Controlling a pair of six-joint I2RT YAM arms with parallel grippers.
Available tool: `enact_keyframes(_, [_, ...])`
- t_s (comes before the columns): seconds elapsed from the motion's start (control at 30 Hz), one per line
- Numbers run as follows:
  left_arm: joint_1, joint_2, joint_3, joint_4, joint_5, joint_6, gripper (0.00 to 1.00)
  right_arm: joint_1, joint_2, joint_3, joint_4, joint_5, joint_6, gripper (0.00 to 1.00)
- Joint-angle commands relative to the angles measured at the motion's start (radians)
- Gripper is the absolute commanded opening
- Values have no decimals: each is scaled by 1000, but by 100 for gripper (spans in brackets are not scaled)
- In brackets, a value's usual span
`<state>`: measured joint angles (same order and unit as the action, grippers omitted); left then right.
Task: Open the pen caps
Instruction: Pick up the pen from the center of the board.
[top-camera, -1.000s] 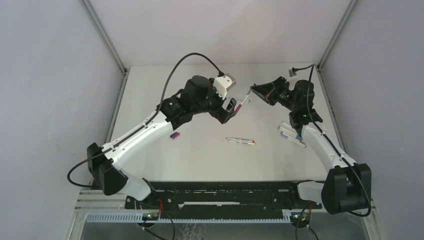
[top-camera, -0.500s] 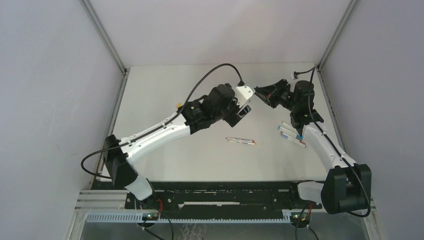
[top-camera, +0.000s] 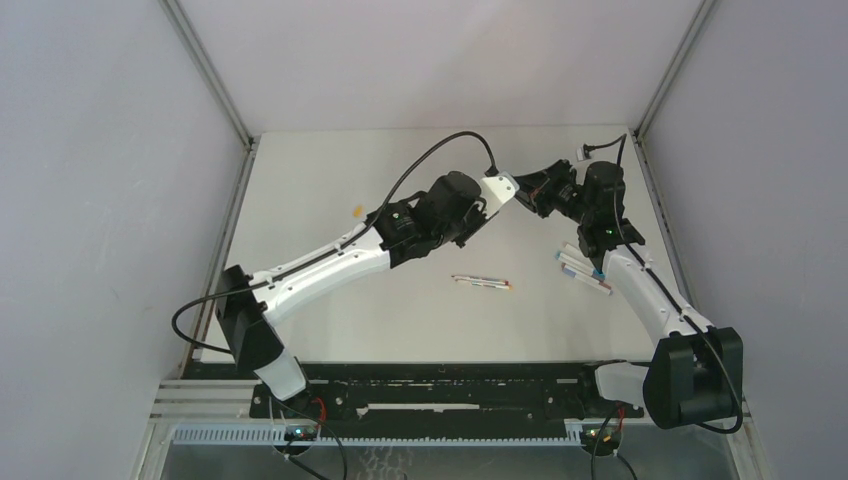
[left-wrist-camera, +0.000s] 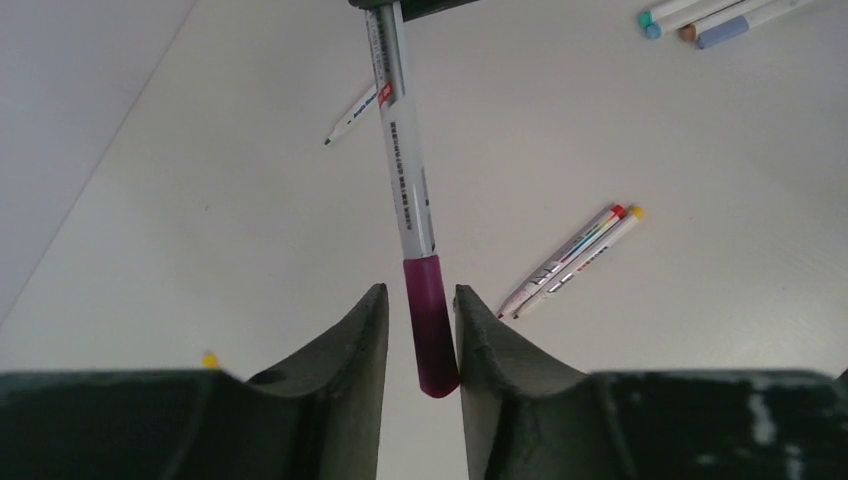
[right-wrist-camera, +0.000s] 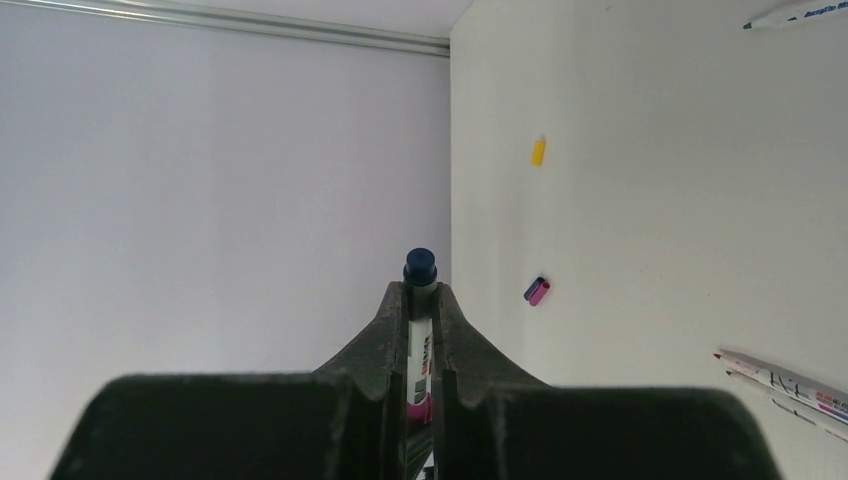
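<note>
Open tabletop (top-camera: 450, 330) along the near edge; obstacles: pen pair (top-camera: 481, 283) mid-table, pen cluster (top-camera: 583, 270) beside right arm (top-camera: 640, 285).

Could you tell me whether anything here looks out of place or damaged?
Nothing looks damaged. Only loose caps lie scattered on the table: a yellow cap and blue and magenta caps side by side, apart from the pens.

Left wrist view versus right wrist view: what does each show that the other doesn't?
Left wrist only: a cluster of pens at the top right. Right wrist only: the dark blue end of the held pen, and loose blue and magenta caps. Both: the held pen, its magenta cap and a loose yellow cap.
</note>
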<state>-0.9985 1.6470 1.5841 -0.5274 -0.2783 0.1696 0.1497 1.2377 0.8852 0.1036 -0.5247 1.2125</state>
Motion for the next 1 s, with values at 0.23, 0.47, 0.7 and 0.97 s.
enact_keyframes(0.23, [-3,1,63,10,-15,16,0,9,-9,8,37,-27,3,0])
enact_keyframes(0.47, [-1,-31,54,8,-35,53,0,-25,-31,8,99,-54,-83,50])
enact_keyframes(0.7, [82,-128,-3,-1,84,79,0,-117,-57,38,151,-88,-324,74])
enact_keyframes(0.97, [238,-183,7,-219,456,164,0,-47,-59,168,84,-275,-1016,77])
